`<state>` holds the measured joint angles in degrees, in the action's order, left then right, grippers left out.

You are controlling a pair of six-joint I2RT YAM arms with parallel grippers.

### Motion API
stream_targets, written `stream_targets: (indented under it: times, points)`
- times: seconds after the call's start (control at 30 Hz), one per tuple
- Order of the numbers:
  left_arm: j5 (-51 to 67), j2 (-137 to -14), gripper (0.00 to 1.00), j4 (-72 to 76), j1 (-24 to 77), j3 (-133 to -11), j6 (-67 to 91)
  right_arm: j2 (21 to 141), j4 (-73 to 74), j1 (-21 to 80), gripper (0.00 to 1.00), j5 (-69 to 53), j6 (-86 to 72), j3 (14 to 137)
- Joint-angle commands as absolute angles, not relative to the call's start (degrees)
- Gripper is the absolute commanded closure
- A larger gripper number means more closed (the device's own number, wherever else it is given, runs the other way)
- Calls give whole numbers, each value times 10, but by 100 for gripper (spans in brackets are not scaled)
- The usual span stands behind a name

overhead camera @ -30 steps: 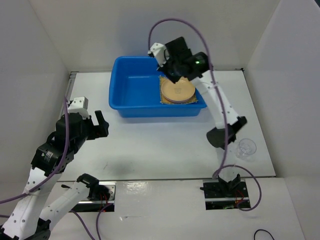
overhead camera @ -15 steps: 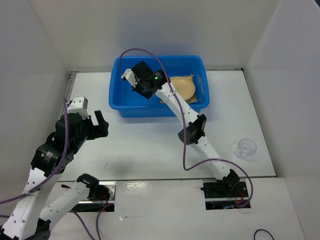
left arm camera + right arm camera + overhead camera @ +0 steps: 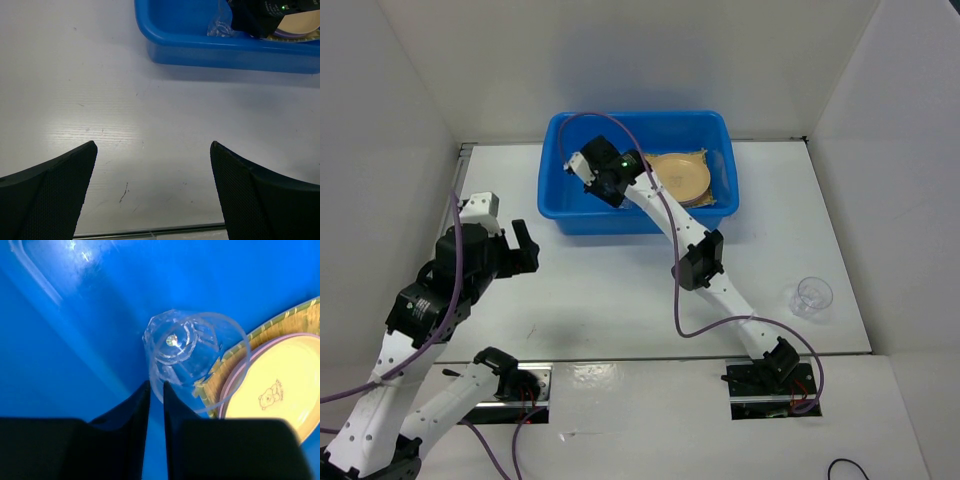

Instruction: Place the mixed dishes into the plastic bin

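Cup (image 3: 192,352) wall sits loose between the narrow fingers of my right tool (image 3: 156,387), the cup tipped low inside the blue bin (image 3: 75,365), just beside the corner of the mat (image 3: 260,335) under the stacked plates (image 3: 270,385). I'd keep opening gently so it doesn't roll or bounce. My left tool (image 3: 152,145) hangs wide open over the tabletop (image 3: 150,100), holding nothing, apart from the bin.
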<state>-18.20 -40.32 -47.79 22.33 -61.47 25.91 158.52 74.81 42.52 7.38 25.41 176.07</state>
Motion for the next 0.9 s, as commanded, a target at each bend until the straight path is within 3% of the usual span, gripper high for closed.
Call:
stream_targets:
  times: [0.0,0.1,0.27,0.33,0.5,0.53,0.63,0.87]
  points:
    - [-186,-402,0,-452,226,-606,268,1581,746,432,78,83,253,1794]
    - [-186,-402,0,-452,226,-606,268,1581,746,439,78,99,253,1794]
    - [-192,-402,0,-452,226,-606,268,1543,746,461,63,144,248,1794]
    - [-192,-402,0,-452,226,-606,268,1506,746,475,45,190,235,1794]
    - [-197,-396,0,-446,226,-601,268,1376,746,481,21,328,203,1794]
    - [-197,-389,0,-446,226,-601,268,1355,746,475,10,343,203,1794]
    - [-202,-383,0,-446,231,-601,268,1259,746,458,6,375,188,1726]
    - [-202,-378,0,-446,236,-601,268,1022,746,418,1,457,170,1373]
